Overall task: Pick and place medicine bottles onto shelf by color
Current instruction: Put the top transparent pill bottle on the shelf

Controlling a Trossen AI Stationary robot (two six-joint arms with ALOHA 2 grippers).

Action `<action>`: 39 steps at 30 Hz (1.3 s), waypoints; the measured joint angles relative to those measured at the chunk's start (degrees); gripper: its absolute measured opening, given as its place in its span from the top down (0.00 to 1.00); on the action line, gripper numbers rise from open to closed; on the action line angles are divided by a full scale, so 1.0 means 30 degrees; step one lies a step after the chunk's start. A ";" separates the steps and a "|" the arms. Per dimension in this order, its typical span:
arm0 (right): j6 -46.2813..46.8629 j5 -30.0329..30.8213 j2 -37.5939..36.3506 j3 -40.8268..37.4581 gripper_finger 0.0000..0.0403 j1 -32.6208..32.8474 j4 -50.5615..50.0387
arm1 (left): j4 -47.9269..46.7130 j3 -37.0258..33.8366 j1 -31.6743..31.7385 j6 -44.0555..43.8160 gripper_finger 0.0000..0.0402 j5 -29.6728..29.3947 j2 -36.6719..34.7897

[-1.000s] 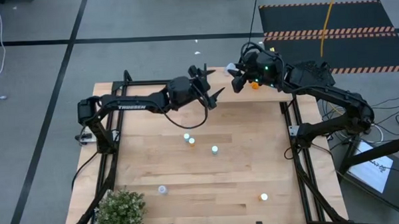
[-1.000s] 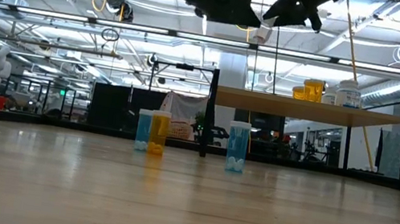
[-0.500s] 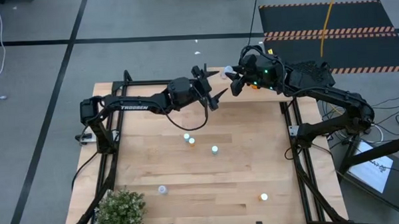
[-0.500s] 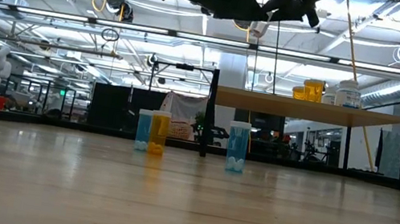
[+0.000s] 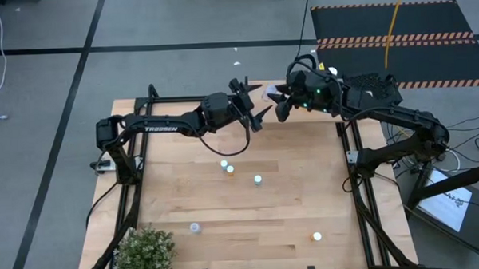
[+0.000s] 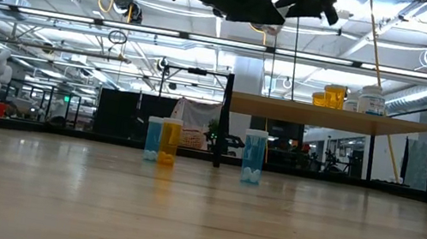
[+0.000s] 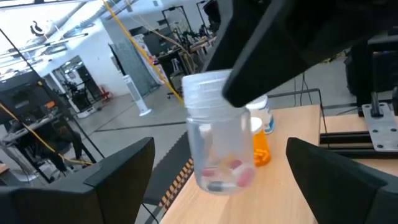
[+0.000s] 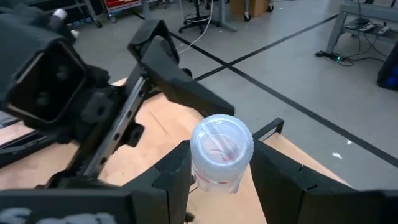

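Note:
High over the table's far edge, my right gripper [image 5: 276, 96] is shut on a clear medicine bottle [image 7: 217, 140] with a white cap and a few pills at its bottom. My left gripper [image 5: 261, 100] faces it, open. Its fingers [image 7: 118, 180] stand on either side of the bottle without touching it. The shelf [image 6: 327, 117] at the far right carries an orange bottle [image 7: 261, 149] and a white-capped one [image 7: 267, 121]. Blue bottles [image 6: 253, 157] and an orange one [image 6: 168, 141] stand on the tabletop. My right gripper pinches the clear bottle's upper body, just under the cap [image 7: 239, 102], between its two fingers [image 8: 174, 180]. The fingers come from the table's right, slanting slightly down. The bottle stays upright, cap up, lifted clear, with its body below the fingers.
Several loose bottles are spread over the tabletop: a close pair [image 5: 226, 166] and one more [image 5: 258, 180] near the middle, one [image 5: 195, 228] and an orange one [image 5: 316, 237] toward the near edge. A potted plant [image 5: 144, 250] fills the near left corner.
My right gripper has carried the clear bottle a little toward the table's left, in between my left gripper's open fingers. The bottle has stayed upright and clear of everything.

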 joint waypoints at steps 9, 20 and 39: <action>-0.0208 0.0015 0.0000 0.0000 0.64 0.0229 0.0400 | -0.0135 0.0000 0.0204 -0.0102 0.25 0.0033 0.0000; -0.0576 0.0022 0.0010 0.0000 0.64 0.0229 0.1151 | -0.0228 0.0000 0.0536 -0.0182 0.33 0.0378 0.0000; -0.0663 0.0015 0.0015 0.0000 0.64 0.0229 0.1297 | 0.0070 0.0000 0.0529 -0.0612 0.48 0.1070 -0.0007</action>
